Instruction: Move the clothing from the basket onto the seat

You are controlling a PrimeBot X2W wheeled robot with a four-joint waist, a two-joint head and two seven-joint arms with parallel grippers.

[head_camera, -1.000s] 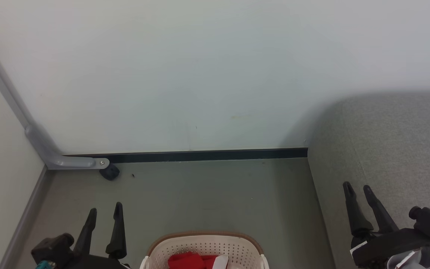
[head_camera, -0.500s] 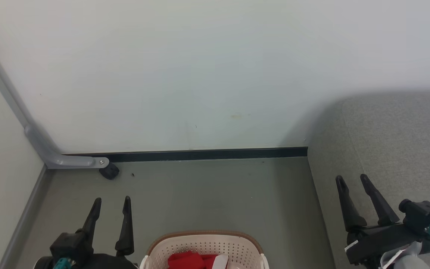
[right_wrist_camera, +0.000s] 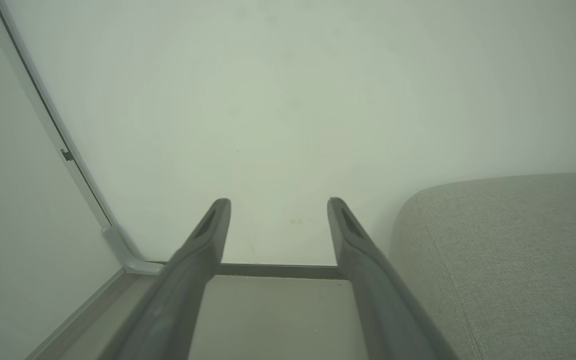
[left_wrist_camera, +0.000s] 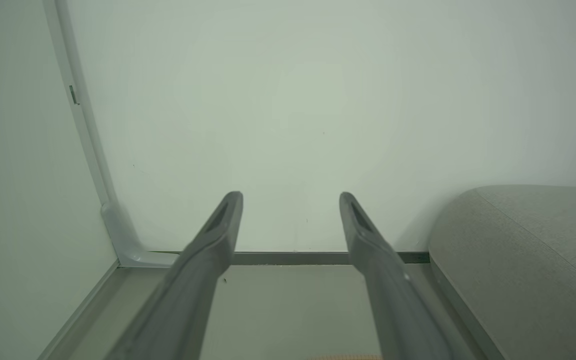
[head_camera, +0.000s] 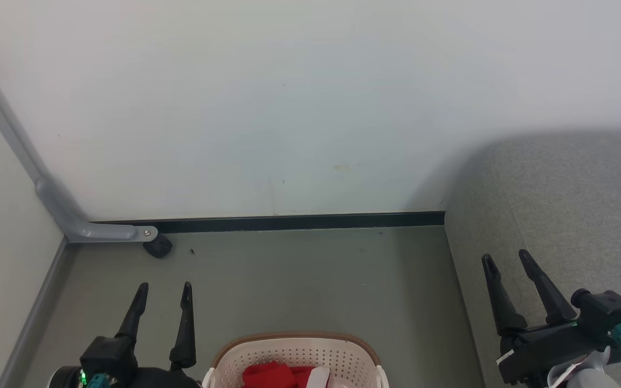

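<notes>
Since the earlier frame, our left gripper (head_camera: 165, 285) and right gripper (head_camera: 504, 255) have shifted farther. We hold both spread wide, empty. The clothing (head_camera: 270, 375) lies in the near basket (head_camera: 297, 338), left of the seat (head_camera: 569, 205).

The head view looks forward and down from high up at the floor (head_camera: 310, 280), the wall (head_camera: 289, 108) and the sofa (head_camera: 574, 205). The 2 wrist views sit lower, each facing the wall along its own fingers (left_wrist_camera: 212, 242). All 3 views share the wall, baseboard (head_camera: 299, 222) and sofa end.
</notes>
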